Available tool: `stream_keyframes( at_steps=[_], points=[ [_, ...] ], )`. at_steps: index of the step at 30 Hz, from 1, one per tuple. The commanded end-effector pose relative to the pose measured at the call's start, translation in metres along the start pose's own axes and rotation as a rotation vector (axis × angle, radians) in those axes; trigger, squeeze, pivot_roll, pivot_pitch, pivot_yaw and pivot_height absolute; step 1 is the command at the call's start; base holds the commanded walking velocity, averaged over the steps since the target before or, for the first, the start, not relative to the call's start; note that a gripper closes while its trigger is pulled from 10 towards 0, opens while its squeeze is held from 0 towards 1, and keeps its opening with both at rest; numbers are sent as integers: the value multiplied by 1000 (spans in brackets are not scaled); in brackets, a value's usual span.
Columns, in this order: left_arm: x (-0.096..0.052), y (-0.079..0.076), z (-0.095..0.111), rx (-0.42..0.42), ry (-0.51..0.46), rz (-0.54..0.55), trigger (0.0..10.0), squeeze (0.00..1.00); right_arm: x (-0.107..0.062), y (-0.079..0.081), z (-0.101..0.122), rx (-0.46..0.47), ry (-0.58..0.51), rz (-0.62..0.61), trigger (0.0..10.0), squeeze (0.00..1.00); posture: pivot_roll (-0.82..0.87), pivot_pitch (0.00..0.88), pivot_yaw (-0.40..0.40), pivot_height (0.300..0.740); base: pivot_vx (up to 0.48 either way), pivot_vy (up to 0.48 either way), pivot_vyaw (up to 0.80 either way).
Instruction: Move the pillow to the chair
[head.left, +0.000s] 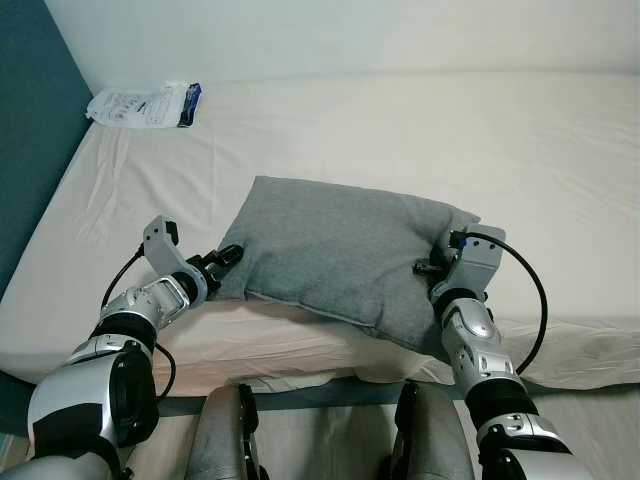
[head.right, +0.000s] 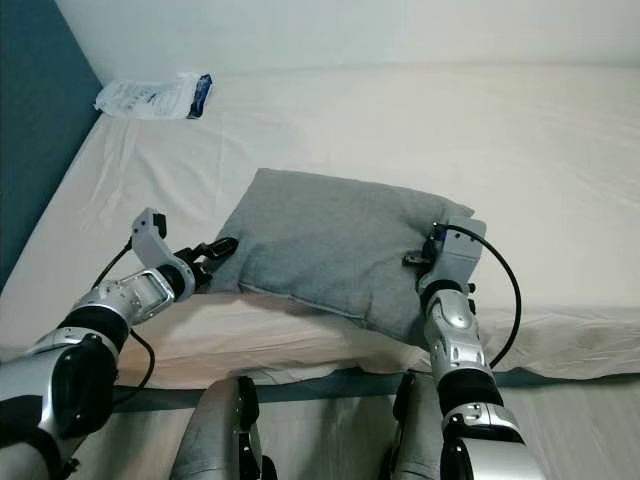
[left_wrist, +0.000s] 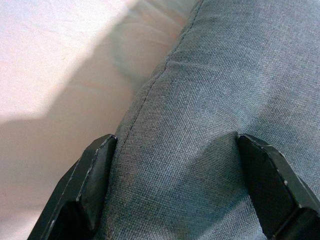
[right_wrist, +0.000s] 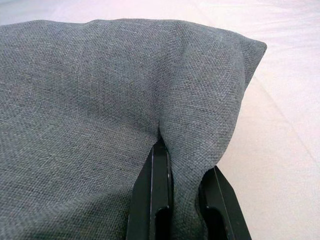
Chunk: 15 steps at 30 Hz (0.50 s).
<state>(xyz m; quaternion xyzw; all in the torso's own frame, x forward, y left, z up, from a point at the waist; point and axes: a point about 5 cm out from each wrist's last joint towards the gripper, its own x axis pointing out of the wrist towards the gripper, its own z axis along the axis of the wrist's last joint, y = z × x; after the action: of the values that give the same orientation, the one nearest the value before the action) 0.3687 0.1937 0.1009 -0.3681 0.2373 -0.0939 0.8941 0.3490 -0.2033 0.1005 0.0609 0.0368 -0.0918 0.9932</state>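
Note:
A grey pillow (head.left: 340, 255) lies on the white bed (head.left: 420, 140), near its front edge. At the pillow's left corner my left gripper (head.left: 225, 258) is open. In the left wrist view its two fingers (left_wrist: 85, 185) stand wide apart with the pillow's seamed edge (left_wrist: 210, 100) between them. My right gripper (head.left: 432, 262) is at the pillow's right side. The right wrist view shows the fingers (right_wrist: 157, 190) shut on a pinched fold of the grey fabric (right_wrist: 100, 90).
A white plastic packet (head.left: 145, 104) lies at the bed's far left corner. A teal wall (head.left: 30, 120) runs along the bed's left side. The bed's front edge (head.left: 300, 375) is right before my legs.

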Motion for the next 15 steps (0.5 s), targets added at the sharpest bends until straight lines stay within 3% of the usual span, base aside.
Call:
stream_keyframes(
  at_steps=[1, 2, 3, 4, 5, 6, 7, 9, 10, 12, 15],
  points=[
    [1, 4, -22, -42, 86, -9, 10000, 0, -3, -28, 0, 0, -11, -129, 0, 0, 52, 171, 1, 562, 0, 0, 0],
    [4, -4, -36, -59, 158, -89, 10000, 0, -3, -24, 1, 14, -13, -110, 0, 0, 55, 166, -1, 562, 0, 0, 0],
    [4, -4, -36, -59, 158, -89, 10000, 0, -3, -24, 1, 14, -13, -110, 0, 0, 55, 166, -1, 562, 0, 0, 0],
    [10, -19, -55, -65, 229, -195, 9294, 0, -2, -17, 1, 36, -14, -77, 0, 0, 55, 166, -3, 562, 0, 0, 0],
    [10, -19, -55, -65, 229, -195, 9294, 0, -2, -17, 1, 36, -14, -77, 0, 0, 55, 166, -3, 562, 0, 0, 0],
    [12, -24, -60, -24, 242, -220, 0, 0, -1, -15, 1, 42, -14, -68, 0, 0, 56, 163, -5, 562, 0, 0, 0],
    [12, -24, -60, -24, 242, -220, 0, 0, -1, -15, 1, 42, -14, -68, 0, 0, 56, 163, -5, 562, 0, 0, 0],
    [16, -28, -63, 142, 233, -226, 0, 0, -1, -12, 1, 45, -12, -58, 0, 0, 55, 161, -6, 562, 0, 0, 0],
    [16, -28, -63, 142, 233, -226, 0, 0, -1, -12, 1, 45, -12, -58, 0, 0, 55, 161, -6, 562, 0, 0, 0],
    [17, -30, -61, 245, 200, -217, 0, 0, 0, -11, 1, 45, -11, -52, 0, 0, 55, 157, -5, 562, 0, 0, 0],
    [18, -29, -55, 319, 140, -182, 0, 0, 0, -9, 1, 43, -10, -45, 0, 0, 56, 156, -5, 562, 0, 0, 0]
  ],
)
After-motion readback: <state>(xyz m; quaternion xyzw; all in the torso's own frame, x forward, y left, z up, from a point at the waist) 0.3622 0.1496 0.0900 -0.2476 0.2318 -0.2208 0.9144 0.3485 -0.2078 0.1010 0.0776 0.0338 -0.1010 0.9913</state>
